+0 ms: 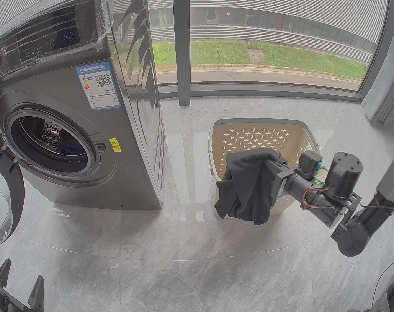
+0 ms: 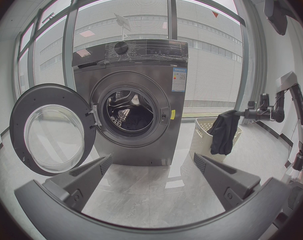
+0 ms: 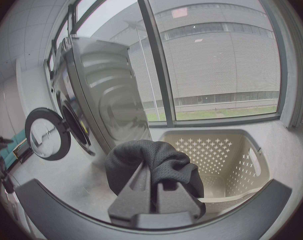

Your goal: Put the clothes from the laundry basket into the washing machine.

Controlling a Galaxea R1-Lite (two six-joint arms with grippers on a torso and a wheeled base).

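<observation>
right gripper [image 3: 153,180] clamped on dark garment [image 1: 244,185] | garment hangs from it over laundry basket [image 1: 257,124] front rim, centre-right of head view | left gripper [image 1: 20,279] fingers apart, lower-left corner | washing machine [image 1: 75,109] upper left, door [image 1: 1,196] open

Head cam: high, tilted down at the floor [image 1: 197,261], washing machine [image 1: 75,122] on my left, laundry basket [image 1: 257,139] on my right. Left wrist cam: low, well back, square-on to the machine's front. Right wrist cam: close over the basket, looking along my jaws toward the window [image 3: 218,67]. All three share machine and basket.
</observation>
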